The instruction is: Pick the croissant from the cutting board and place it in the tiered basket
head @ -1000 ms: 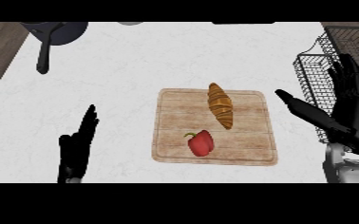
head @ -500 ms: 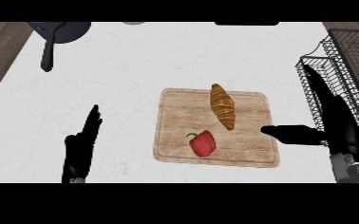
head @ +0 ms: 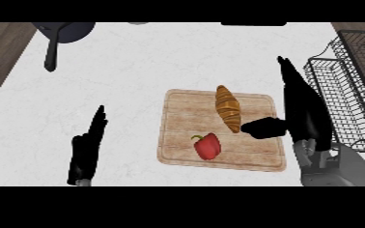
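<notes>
While the tiered basket (head: 341, 84) at the right edge shows only bare wire, the croissant (head: 228, 108) lies on the cutting board (head: 178, 145) mid-frame, long axis near vertical, beside a red pepper (head: 207, 146). Right hand (head: 303, 104): fingers straight, thumb out near croissant's lower end. Left hand (head: 87, 147) rests lower left, fingers straight. Pan (head: 61, 36) upper left.

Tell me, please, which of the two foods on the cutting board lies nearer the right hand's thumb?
The croissant: the right hand has its thumb almost at its lower end; the red pepper lies farther left.
</notes>
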Robot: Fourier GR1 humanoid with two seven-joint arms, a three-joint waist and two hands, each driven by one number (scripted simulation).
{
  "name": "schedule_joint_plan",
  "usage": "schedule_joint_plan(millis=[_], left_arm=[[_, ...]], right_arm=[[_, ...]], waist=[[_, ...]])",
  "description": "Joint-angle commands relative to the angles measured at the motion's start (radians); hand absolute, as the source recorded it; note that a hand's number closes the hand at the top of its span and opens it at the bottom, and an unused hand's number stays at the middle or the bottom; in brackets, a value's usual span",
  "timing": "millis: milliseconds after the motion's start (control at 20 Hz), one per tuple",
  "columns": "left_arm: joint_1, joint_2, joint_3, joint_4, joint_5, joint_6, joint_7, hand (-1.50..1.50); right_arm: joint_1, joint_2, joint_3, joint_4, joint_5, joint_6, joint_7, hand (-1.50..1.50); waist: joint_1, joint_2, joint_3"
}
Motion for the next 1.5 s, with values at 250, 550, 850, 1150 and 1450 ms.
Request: schedule_joint_plan(millis=[250, 550, 850, 1150, 1450], left_arm=[[0.006, 0.009, -0.001, -0.001, -0.02, -0.011, 0.009, 0.0], [0.023, -0.007, 0.007, -0.045, -0.009, 0.001, 0.026, 0.0], [0.031, 0.04, 0.044, -0.086, 0.018, -0.054, 0.048, 0.0], [0.006, -0.019, 0.025, -0.002, -0.012, -0.026, 0.017, 0.0], [-0.01, 0.01, 0.046, -0.042, -0.009, -0.035, 0.052, 0.0]], right_arm=[[-0.126, 0.153, 0.06, 0.189, 0.144, 0.163, 0.206, -1.5], [-0.162, 0.231, 0.046, 0.297, 0.147, 0.257, 0.254, -1.5], [-0.135, 0.321, 0.01, 0.372, 0.183, 0.222, 0.179, -1.5], [-0.2, 0.396, -0.031, 0.469, 0.198, 0.314, 0.193, -1.5], [-0.198, 0.417, -0.079, 0.52, 0.177, 0.396, 0.221, -1.5]], waist=[[-0.003, 0.002, 0.001], [-0.005, 0.0, 0.001], [-0.006, 0.001, 0.002], [-0.009, 0.002, 0.001], [-0.014, 0.0, 0.002]])
